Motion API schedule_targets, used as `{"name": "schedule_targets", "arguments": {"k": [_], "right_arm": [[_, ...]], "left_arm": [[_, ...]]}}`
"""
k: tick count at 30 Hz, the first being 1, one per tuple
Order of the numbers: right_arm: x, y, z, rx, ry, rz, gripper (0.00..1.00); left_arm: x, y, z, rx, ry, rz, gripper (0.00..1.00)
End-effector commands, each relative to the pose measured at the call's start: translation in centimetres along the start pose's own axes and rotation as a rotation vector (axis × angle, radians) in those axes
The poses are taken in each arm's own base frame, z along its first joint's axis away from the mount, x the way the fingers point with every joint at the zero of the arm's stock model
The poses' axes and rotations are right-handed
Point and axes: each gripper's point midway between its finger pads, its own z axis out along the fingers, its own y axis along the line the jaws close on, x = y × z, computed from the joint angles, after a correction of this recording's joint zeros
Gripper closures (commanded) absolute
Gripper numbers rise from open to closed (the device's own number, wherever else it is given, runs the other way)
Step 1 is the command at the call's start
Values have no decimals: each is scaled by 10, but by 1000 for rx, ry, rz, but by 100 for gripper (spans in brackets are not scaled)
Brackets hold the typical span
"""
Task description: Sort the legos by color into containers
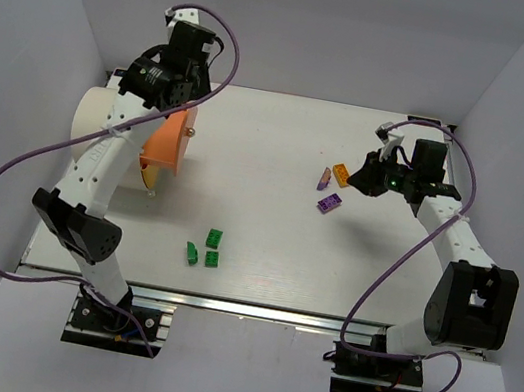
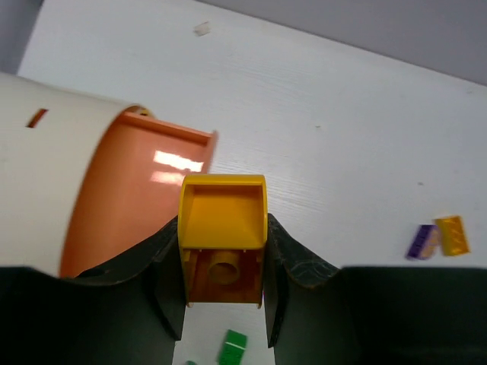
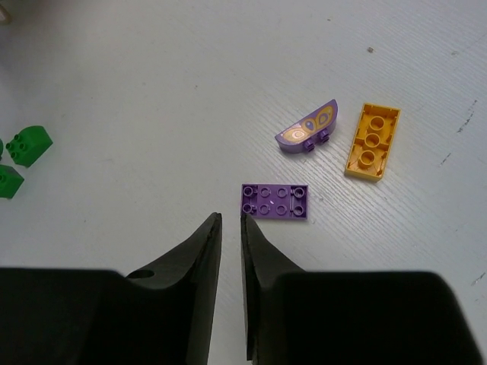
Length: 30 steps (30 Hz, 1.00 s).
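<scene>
At the left edge of the worktop [image 1: 284, 129], near the far corner, the cream-white drum [image 1: 98, 116] is laid on its side, with its orange face [image 1: 167, 147] turned toward the middle. The left claw [image 2: 223, 255] is closed on an orange-yellow brick [image 2: 223, 217]. This brick is held above the worktop, just beside the rim of the orange face; whether the two touch cannot be told. Three green bricks [image 1: 213, 260] are found in a loose group toward the near edge, apart from the drum. Between them and the right side, a wide bare stretch of worktop is left open. Further right, a flat purple plate [image 3: 275, 201], a curved purple piece [image 3: 308, 129] and an orange brick [image 3: 373, 142] are lying near each other without touching, well inside the far and right edges. The right claw [image 3: 230, 228] is seen just beside the purple plate. It is nearly closed, with only a thin gap and nothing between its fingers.
</scene>
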Motion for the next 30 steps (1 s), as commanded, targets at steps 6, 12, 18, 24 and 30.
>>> {"name": "schedule_targets", "arguments": {"k": [6, 12, 18, 24, 30], "right_arm": [[-21, 1, -1, -3, -34, -47, 72], [-19, -4, 0, 14, -25, -57, 64], [-18, -6, 2, 9, -16, -56, 55], [-23, -12, 7, 13, -11, -67, 44], [-16, -37, 15, 104, 36, -67, 45]], "left_arm": [[9, 50, 22, -133, 72, 93, 86], [30, 74, 34, -189, 137, 96, 80], [37, 79, 36, -176, 149, 77, 32], [21, 76, 30, -163, 121, 61, 20], [-5, 62, 10, -78, 61, 18, 52]]}}
